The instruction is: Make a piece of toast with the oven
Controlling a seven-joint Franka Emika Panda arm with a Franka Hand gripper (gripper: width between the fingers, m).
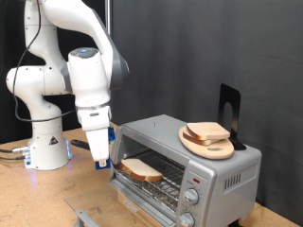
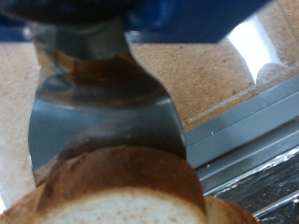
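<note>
The pincer (image 1: 100, 159), its opening unclear, hangs beside the open oven (image 1: 186, 159) by the toast's (image 1: 143, 169) edge.

The wooden table (image 1: 19, 189) carries the oven (image 1: 189, 165) (silver) and robot base (image 1: 47, 151).

I see the oven (image 1: 189, 161), a small silver countertop unit, with its front door dropped open and two round knobs on its right panel. The piece of toast (image 1: 142, 169), pale with a tan crust, lies flat at the oven's mouth, on a spatula's blade.
</note>
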